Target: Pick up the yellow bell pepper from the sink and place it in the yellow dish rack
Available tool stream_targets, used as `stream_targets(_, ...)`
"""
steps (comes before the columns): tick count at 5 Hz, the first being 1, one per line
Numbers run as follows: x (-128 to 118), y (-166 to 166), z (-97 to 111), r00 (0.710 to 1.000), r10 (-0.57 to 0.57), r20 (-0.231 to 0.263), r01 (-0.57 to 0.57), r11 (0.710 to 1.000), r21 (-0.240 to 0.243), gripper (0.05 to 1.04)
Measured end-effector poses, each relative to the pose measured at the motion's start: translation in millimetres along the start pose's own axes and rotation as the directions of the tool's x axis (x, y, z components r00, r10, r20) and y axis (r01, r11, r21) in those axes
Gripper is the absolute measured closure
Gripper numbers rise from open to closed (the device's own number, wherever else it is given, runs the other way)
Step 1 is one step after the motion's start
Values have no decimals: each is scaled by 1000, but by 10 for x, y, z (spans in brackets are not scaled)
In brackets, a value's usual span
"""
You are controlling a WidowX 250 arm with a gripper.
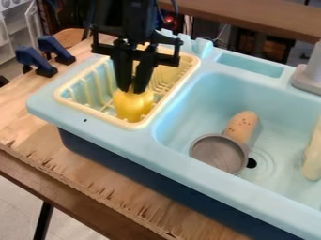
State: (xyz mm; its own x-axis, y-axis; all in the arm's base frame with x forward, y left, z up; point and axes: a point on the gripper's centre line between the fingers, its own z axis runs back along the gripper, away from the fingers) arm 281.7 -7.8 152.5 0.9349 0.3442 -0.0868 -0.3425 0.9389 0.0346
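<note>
Basically, black tool (132, 90) hangs over the left part of the light-blue toy sink (113, 136), pointing down into the cream dish rack (138, 125). Its tip is at the top of a rounded yellow toy pepper (132, 106); can't tell if it's gripping it or just against it. Pepper sits within the rack's outline, near its front end, below the tool. Rack is slatted, set in the sink unit beside the basin (201, 96).

In the basin: round grey metal pan (218, 153), dull inside, near the front wall. Right behind it, a tan, dark-speckled oblong item (241, 126), its lower end meeting or hidden by the pan's rim. Drain hole (251, 162) just beside the pan. Pale long item (312, 157) at the right, cut off by the view's edge. Grey faucet base (307, 78) on the back rim, shallow recessed tray (251, 65) next to it. Sink's lower body is dark blue, standing on a wooden worktop (37, 133) with a rough, splintered front edge. Two blue-and-black clamps (56, 49) at upper left.
</note>
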Motion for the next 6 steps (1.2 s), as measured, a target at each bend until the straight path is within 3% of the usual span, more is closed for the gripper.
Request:
stream_targets(1, -26, -42, 4, 1000, -5, 0, 5, 1000, 7, 383)
stream_targets(2, -89, -72, 122, 999, -17, 44, 16, 1000, 23, 123)
stream_targets(4, -247, -282, 532, 987, -107, 123, 98, 992, 76, 80)
stream_targets(5, -280, -483, 594, 974, -214, 74, 213, 977, 30, 81)
stream_targets(6, -200, -776, 315, 971, -235, -49, 236, 972, 21, 81)
